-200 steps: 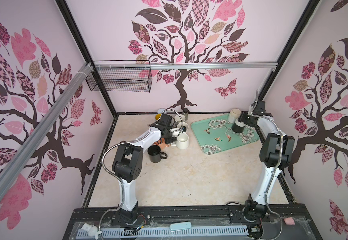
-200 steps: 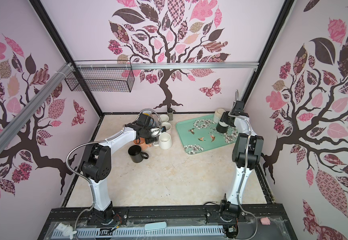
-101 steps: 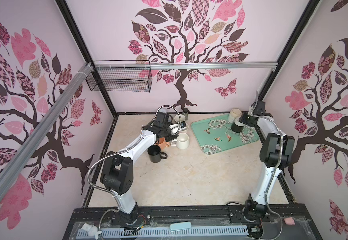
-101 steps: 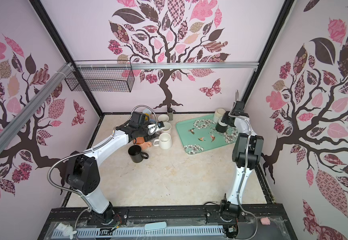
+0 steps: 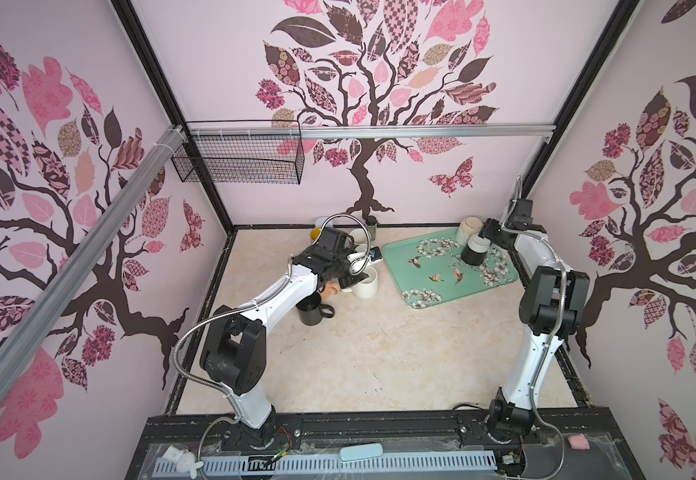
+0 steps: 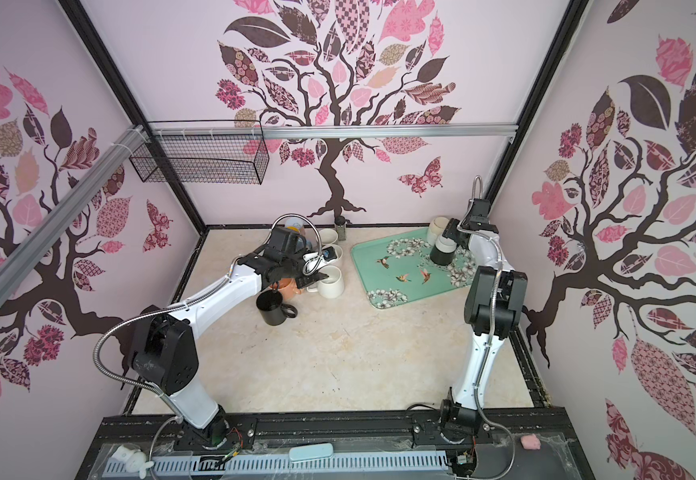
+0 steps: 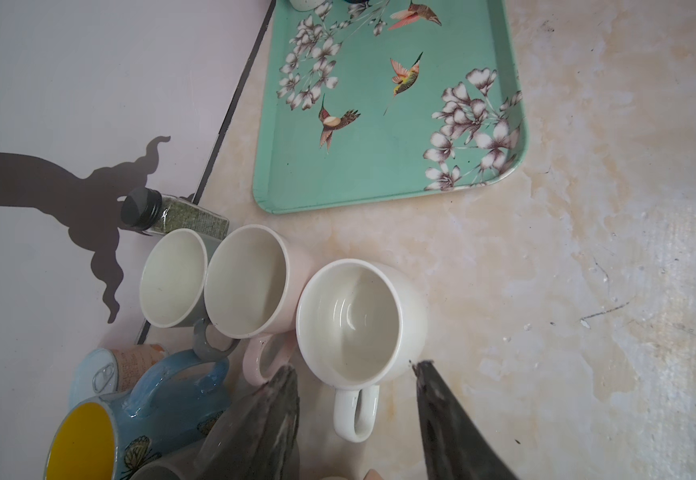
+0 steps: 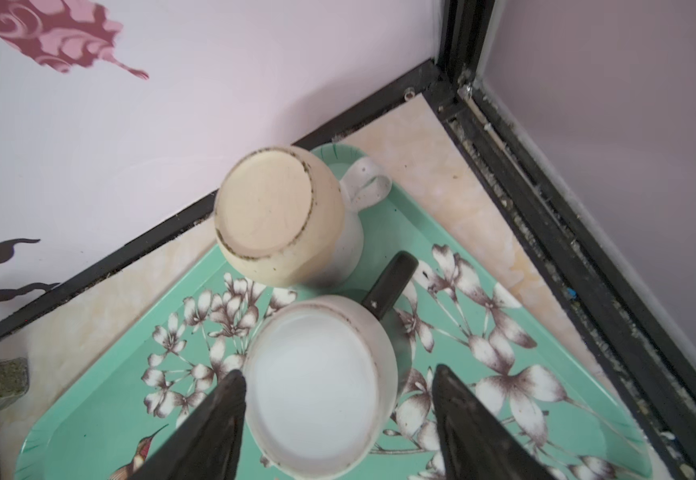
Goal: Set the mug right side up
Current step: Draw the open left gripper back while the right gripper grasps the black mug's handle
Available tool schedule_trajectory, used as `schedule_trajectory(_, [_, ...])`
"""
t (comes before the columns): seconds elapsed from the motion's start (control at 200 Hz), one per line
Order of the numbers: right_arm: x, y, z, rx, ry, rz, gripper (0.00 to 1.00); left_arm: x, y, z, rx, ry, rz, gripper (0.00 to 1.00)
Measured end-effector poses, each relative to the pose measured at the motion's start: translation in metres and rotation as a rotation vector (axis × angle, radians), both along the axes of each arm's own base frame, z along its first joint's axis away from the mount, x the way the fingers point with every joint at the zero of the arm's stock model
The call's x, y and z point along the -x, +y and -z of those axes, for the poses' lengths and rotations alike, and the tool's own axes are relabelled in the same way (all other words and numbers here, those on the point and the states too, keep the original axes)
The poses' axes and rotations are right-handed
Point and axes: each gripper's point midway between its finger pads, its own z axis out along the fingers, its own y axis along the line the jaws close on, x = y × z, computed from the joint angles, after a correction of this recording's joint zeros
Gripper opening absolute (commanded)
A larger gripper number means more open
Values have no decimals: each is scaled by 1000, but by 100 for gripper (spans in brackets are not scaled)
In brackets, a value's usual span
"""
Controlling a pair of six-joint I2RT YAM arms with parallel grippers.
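- Change over 1 s: the left arm (image 5: 281, 291) has swung its elbow toward the near edge of the desk (image 5: 379, 357). The left pincer (image 5: 352, 277) stays above the group of mugs beside the tray (image 5: 400, 268).
- No change: the right arm (image 5: 535, 249) and the right pincer (image 5: 483, 237) keep their place at the far corner of the tray. The dark mug (image 5: 474, 252) stands where it stood.
- Task object: the dark mug rests upside down on the tray, just in front of an inverted cream mug (image 5: 469, 225).
- Right wrist view only: the dark mug's pale base faces up. The right pincer's 2 fingers (image 8: 213, 424) stand wide apart, 1 on each side of the mug. A gap shows beside 1 finger, and nothing is clamped.
- Left wrist view only: the left pincer is spread and holds nothing. The handle of an upright, empty white mug (image 7: 350, 320) lies between its fingers, clear of both. A pink mug (image 7: 250, 282) and a grey mug (image 7: 171, 278) stand in a row with the white mug, and a spice jar (image 7: 180, 216) stands by the back wall.
- Top views only: an upright black mug (image 6: 271, 309) stands on the desk close under the left arm, outside both wrist views.
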Motion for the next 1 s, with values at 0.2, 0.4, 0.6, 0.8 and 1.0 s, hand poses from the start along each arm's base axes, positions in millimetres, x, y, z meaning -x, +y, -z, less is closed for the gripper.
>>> schedule_trajectory(0.2, [-25,-4,0,-1,-15,-11,71,1,-1,0,-1,1,3,48])
schedule_trajectory(0.4, [-22,3,35,-38,73,-44,57,4,-3,1,-2,6,8,48])
schedule_trajectory(0.6, [-19,10,40,-69,63,-68,49,14,-1,2,11,28,3,48])
schedule_trajectory(0.8, [16,26,43,-104,62,-72,51,30,-4,1,14,35,8,48])
schedule_trajectory(1.0, [49,56,42,-140,59,-97,53,54,-17,-6,28,36,37,48])
